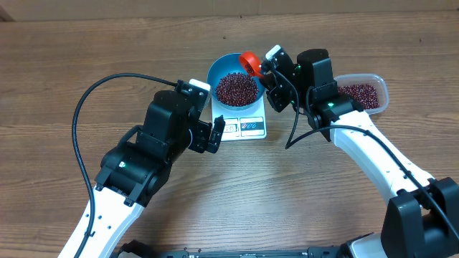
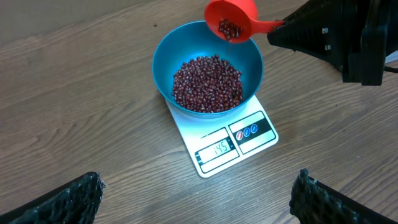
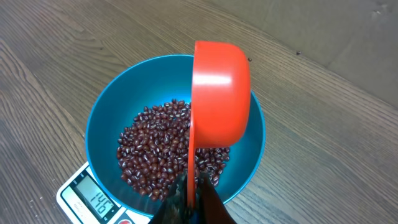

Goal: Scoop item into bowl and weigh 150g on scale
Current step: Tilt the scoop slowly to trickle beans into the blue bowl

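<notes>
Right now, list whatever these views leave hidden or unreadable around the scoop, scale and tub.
The scale: in the overhead view, the display digits are too small to read.
The scoop: in the right wrist view, its own underside hides what is left inside.
The right pincer: in the right wrist view, the bottom edge cuts off its hold on the handle.
The tub: in the overhead view, it is partly behind the right arm.

Brown wood-grain table (image 1: 57, 57) under soft, even light, a paler strip (image 1: 143, 6) along its far edge.
</notes>
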